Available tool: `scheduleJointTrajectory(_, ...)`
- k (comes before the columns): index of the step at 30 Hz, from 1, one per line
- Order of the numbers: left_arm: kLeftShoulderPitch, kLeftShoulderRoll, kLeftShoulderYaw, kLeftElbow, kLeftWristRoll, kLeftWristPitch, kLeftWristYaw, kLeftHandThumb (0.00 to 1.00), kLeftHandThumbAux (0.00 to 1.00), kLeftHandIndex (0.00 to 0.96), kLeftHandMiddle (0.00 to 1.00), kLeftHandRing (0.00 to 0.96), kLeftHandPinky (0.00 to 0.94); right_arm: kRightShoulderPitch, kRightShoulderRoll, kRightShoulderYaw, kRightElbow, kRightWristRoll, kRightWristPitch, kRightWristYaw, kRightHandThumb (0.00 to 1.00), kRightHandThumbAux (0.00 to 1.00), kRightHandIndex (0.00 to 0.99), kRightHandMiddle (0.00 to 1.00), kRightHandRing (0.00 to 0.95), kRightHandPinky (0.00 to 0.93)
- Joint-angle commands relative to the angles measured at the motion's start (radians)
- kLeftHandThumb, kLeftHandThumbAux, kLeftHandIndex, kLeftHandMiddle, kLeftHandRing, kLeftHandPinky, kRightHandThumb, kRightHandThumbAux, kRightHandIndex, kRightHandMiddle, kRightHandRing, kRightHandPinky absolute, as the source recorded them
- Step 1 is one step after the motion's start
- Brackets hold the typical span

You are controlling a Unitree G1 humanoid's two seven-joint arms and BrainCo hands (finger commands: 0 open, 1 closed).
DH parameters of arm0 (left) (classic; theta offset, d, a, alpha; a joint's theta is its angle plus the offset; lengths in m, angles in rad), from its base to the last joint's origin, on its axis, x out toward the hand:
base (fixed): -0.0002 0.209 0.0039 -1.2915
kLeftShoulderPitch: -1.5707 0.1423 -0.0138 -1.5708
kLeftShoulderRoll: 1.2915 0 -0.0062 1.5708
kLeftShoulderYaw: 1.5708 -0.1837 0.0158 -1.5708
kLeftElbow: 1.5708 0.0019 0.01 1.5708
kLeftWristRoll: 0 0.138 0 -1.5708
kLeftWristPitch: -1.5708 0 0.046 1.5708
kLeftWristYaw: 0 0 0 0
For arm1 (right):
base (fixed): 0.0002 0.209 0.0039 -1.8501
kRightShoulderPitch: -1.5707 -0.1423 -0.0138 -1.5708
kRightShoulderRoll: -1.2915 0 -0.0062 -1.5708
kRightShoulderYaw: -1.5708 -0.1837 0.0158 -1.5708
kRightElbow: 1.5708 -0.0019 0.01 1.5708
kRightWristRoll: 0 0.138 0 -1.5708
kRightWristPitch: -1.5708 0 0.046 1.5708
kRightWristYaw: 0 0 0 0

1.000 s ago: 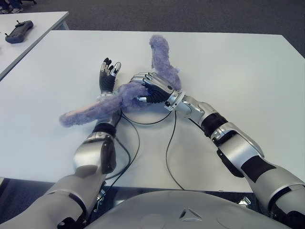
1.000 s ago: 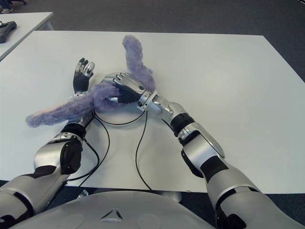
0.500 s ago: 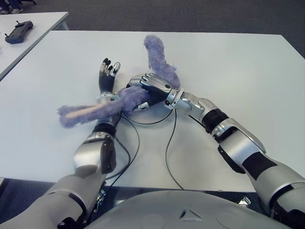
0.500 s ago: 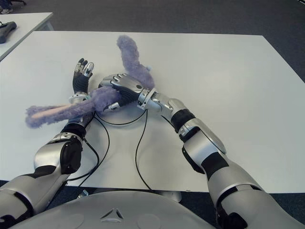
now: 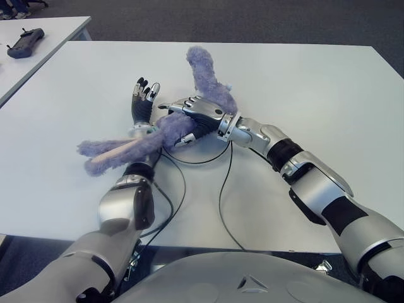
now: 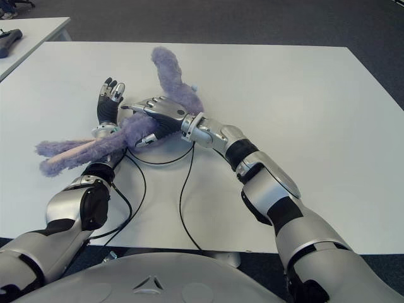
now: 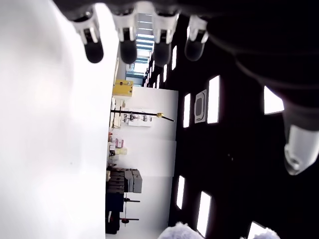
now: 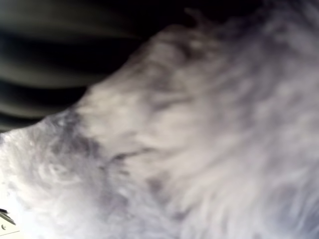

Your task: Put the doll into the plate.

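On white table [image 5: 328, 82], fuzzy purple long-eared doll [image 5: 165, 129], right robot hand [image 5: 189, 115] grasping it, left robot hand [image 5: 142, 101] released.

doll [image 5: 165, 129]: shaggy purple plush, matt, one long ear lined in smoother pink cloth | right hand [image 5: 189, 117]: glossy silver metal-look shell, black ribbed palm | left hand [image 5: 142, 101]: silvery fingers, matt black tips | table [image 5: 303, 88]: smooth matt white top | cables [image 5: 222, 189]: thin black plastic sheath

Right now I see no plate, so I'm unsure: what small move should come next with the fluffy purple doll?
Probably lift the fluffy purple plush doll slightly with the right hand, which sits on its body; it drapes across the left wrist, just behind the open left hand.
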Motion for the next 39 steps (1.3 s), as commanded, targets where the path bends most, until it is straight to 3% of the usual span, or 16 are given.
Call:
scheduleJointTrajectory(1, 0.219, -0.103, 0.002, 0.153, -0.017, 0.082, 0.021, 0.0, 0.518, 0.055, 0.088, 0.075, 0.079, 0.138, -0.048, 0.111, 0.102, -0.114, 0.103, 0.158, 0.108, 0.269, 0.0, 0.0, 0.0, 0.0)
scheduleJointTrajectory(13, 0.218, -0.104, 0.008, 0.153, -0.023, 0.083, 0.018, 0.0, 0.538, 0.052, 0.093, 0.081, 0.09, 0.13, -0.042, 0.113, 0.1, -0.095, 0.118, 0.16, 0.111, 0.246, 0.0, 0.0, 0.0, 0.0)
scheduleJointTrajectory(21, 0.217, -0.106, 0.02, 0.153, -0.034, 0.075, 0.005, 0.0, 0.542, 0.055, 0.094, 0.082, 0.092, 0.11, -0.031, 0.076, 0.103, -0.04, 0.09, 0.18, 0.096, 0.254, 0.0, 0.0, 0.0, 0.0)
scheduleJointTrajectory(29, 0.219, -0.109, 0.035, 0.153, -0.046, 0.057, -0.021, 0.0, 0.536, 0.06, 0.087, 0.076, 0.089, 0.012, -0.035, -0.044, -0.017, 0.179, 0.058, 0.404, 0.087, 0.27, 0.0, 0.0, 0.0, 0.0)
scheduleJointTrajectory(33, 0.222, -0.109, 0.03, 0.152, -0.04, 0.045, -0.018, 0.0, 0.527, 0.054, 0.084, 0.076, 0.096, 0.036, -0.059, -0.097, -0.136, 0.286, 0.058, 0.483, 0.084, 0.265, 0.0, 0.0, 0.0, 0.0)
scheduleJointTrajectory(39, 0.228, -0.108, 0.023, 0.154, -0.032, 0.038, -0.009, 0.0, 0.518, 0.056, 0.086, 0.081, 0.102, 0.106, -0.087, -0.149, -0.302, 0.358, 0.095, 0.547, 0.084, 0.273, 0.0, 0.0, 0.0, 0.0)
